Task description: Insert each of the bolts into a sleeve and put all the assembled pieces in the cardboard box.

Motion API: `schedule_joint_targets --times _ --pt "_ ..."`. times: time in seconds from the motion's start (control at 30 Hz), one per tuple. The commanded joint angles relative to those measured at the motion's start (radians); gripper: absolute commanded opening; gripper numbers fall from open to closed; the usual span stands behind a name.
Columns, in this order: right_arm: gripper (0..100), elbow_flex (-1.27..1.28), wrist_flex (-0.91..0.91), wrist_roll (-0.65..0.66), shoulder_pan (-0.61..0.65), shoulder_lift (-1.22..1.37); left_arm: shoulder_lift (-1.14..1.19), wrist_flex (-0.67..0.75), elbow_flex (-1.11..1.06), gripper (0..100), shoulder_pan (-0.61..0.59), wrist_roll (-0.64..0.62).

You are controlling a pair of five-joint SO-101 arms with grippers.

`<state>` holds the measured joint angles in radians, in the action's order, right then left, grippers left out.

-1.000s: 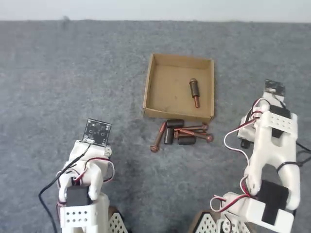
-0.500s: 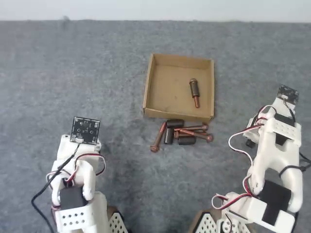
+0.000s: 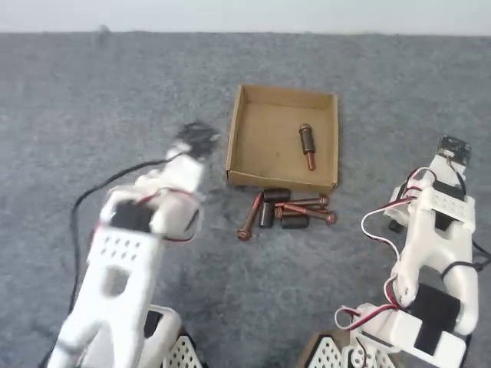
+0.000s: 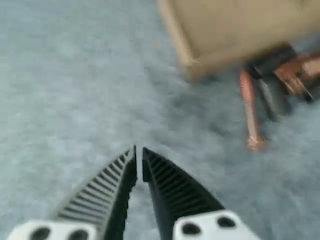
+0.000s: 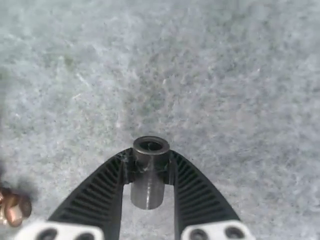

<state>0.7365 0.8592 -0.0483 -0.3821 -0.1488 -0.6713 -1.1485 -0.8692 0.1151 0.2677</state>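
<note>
Between the fingers of my right tool (image 5: 149, 160) sits one dark sleeve (image 5: 148, 186). It is gripped on both sides near its open end, bore facing the wrist camera, and the rest of it runs back between the fingers. Grey bench (image 5: 225, 75) lies under it. A copper bolt head (image 5: 11, 209) shows at the frame edge, apart from the tool.

My left tool (image 4: 139, 152) is closed to a hairline gap with nothing in it, over bare bench. Ahead of it, and apart from it, are the near corner of the cardboard box (image 4: 190, 60) and a loose bolt (image 4: 250, 112) lying on the bench just outside the box wall. Dark and copper pieces lie beside that bolt, too blurred to separate.

From the high view, the box sits mid-bench with one assembled piece (image 3: 308, 146) inside, toward the wall on my right arm's side. Just outside the near wall is the pile. It holds three loose sleeves (image 3: 276, 195), (image 3: 266, 214), (image 3: 294, 222), two bolts (image 3: 307, 203) lying across them, and the loose bolt angled off at the end nearer my left arm.

My left arm (image 3: 146, 222) is blurred and leans toward the box's near corner. My right arm (image 3: 430, 222) stands well off to the other side of the pile.
</note>
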Motion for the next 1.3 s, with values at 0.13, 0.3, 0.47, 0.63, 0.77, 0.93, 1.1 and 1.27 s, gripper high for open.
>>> schedule_joint_targets --times 0.13,0.3,0.47,0.63,0.77,0.93,1.1,1.27 --pt "0.8 0.017 -0.094 0.014 -0.038 -0.010 0.304 -0.005 0.231 2 0.196 -0.005" --pt "0.8 0.017 -0.099 0.014 -0.038 -0.010 0.494 -0.012 0.394 2 0.265 -0.003" --pt "0.8 0.017 -0.099 0.012 -0.038 -0.010 0.697 -0.094 0.601 2 0.341 0.048" --pt "0.9 0.017 -0.099 0.012 -0.048 -0.010 0.888 -0.258 0.825 2 0.440 0.138" --pt "0.9 0.017 -0.099 0.012 -0.074 -0.010 0.993 -0.321 0.960 2 0.512 0.163" --pt "0.9 0.017 -0.099 0.012 -0.074 -0.010 1.042 -0.327 1.032 9 0.560 0.187" --pt "0.8 0.017 -0.099 0.012 -0.074 -0.010 1.053 -0.327 1.030 20 0.583 0.265" --pt "0.8 0.017 -0.099 0.012 -0.074 -0.010 1.054 -0.313 1.030 17 0.592 0.402"
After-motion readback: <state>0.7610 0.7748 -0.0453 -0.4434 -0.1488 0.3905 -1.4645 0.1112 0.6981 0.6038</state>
